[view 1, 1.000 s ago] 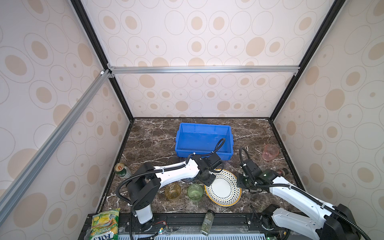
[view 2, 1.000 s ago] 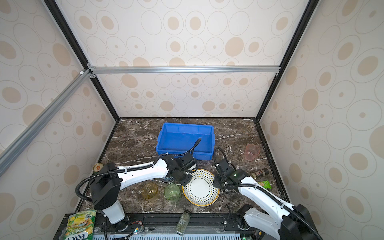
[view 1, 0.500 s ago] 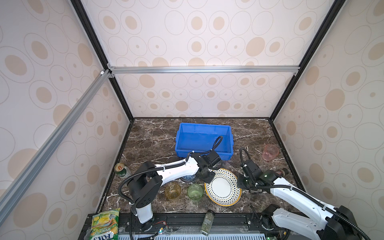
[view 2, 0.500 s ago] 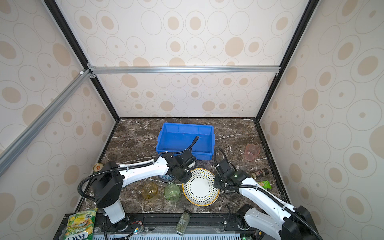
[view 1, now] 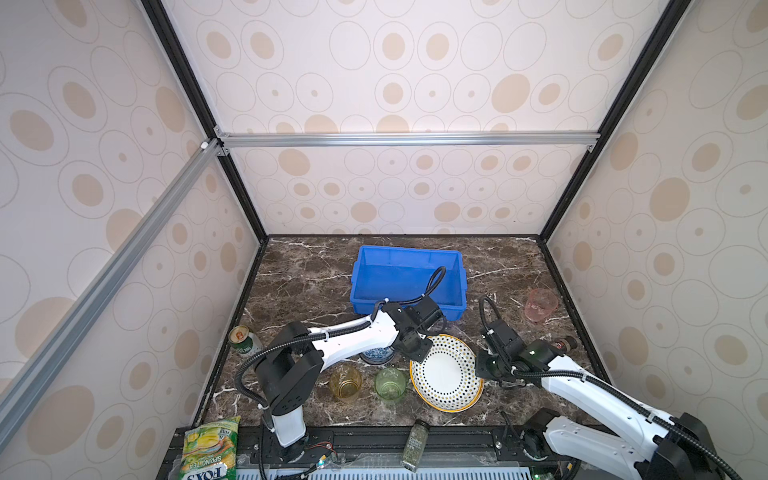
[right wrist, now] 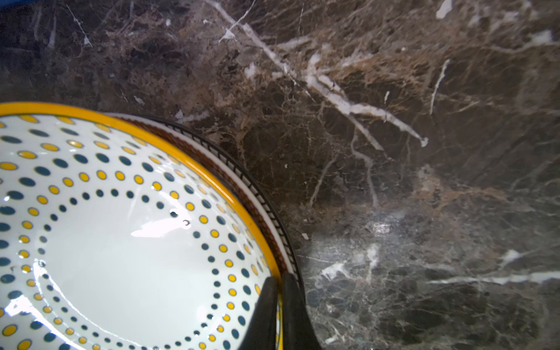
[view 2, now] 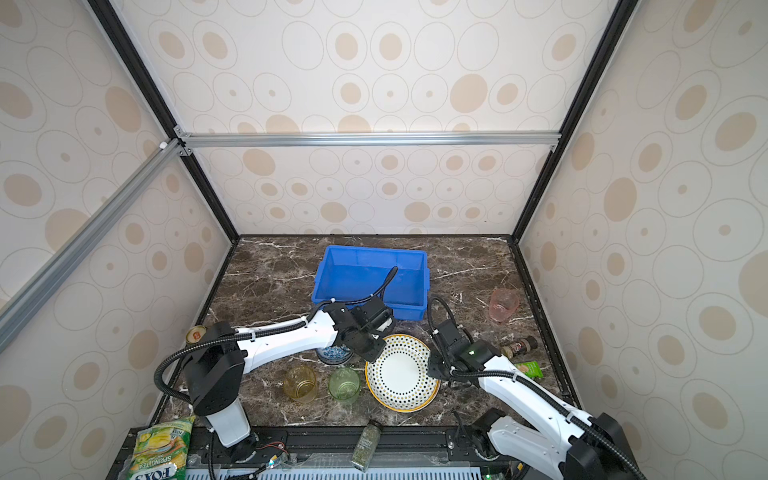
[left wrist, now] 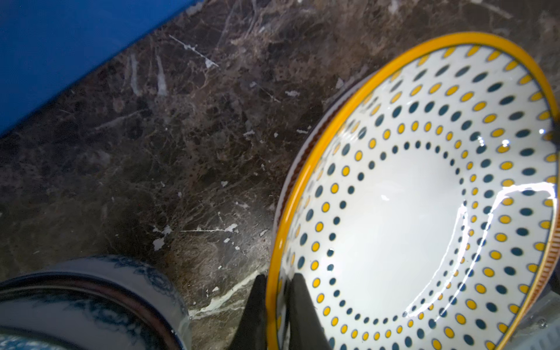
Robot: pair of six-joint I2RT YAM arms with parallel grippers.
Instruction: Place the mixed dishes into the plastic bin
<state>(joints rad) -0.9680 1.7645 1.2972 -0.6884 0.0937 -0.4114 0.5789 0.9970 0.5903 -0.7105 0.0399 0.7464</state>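
Currently the left tool (left wrist: 278,283) grips the dotted plate (view 1: 446,376) at its 10 o'clock rim, the right tool (right wrist: 278,286) at 3 o'clock; the plate lies atop other plates (right wrist: 272,218) on the tabletop (view 1: 307,282), at 5 o'clock from the plastic bin (view 1: 365,305).

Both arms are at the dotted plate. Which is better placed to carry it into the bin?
Left, likely: the left gripper has its fingers pinching the plate rim on the side nearer the bin; the right gripper pinches the far side.
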